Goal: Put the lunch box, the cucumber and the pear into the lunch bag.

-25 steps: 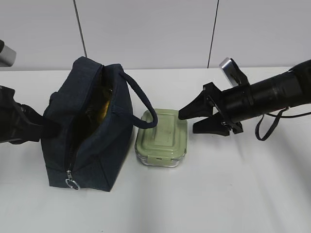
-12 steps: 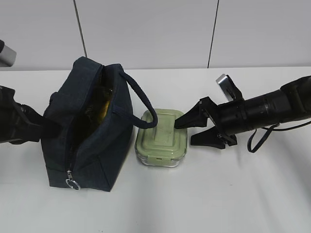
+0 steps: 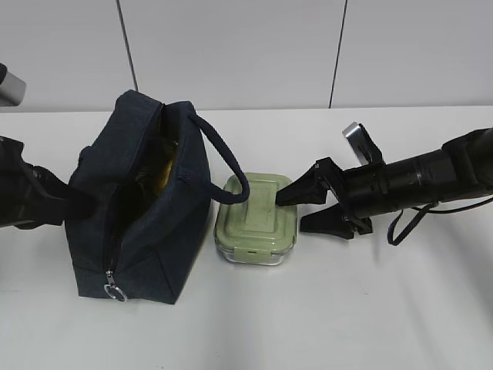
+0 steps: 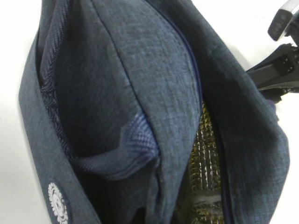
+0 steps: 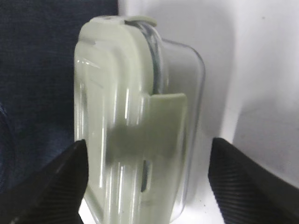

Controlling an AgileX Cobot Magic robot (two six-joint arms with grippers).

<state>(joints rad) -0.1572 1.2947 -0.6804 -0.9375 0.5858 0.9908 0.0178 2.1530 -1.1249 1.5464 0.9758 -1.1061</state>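
Right pincer (image 3: 306,208) gaped wide at box's (image 3: 256,219) right end, mid-frame on worktop (image 3: 370,308), not gripping. Bag (image 3: 139,200) stood open left of box. Left pincer's state: shut.

Right arm reaching toward the lunch box, left arm at the lunch bag's left side

The right gripper (image 3: 296,208) lies near-horizontal, jaws spread, straddling the lunch box (image 3: 256,220) edge. The left gripper (image 3: 69,202) is raised, well left of the lunch box, its jaws shut.

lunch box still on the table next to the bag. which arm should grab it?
Right. Its gripper is open at the lunch box, fingers either side of it. The left gripper is at the left side of the lunch bag, seemingly holding it open.
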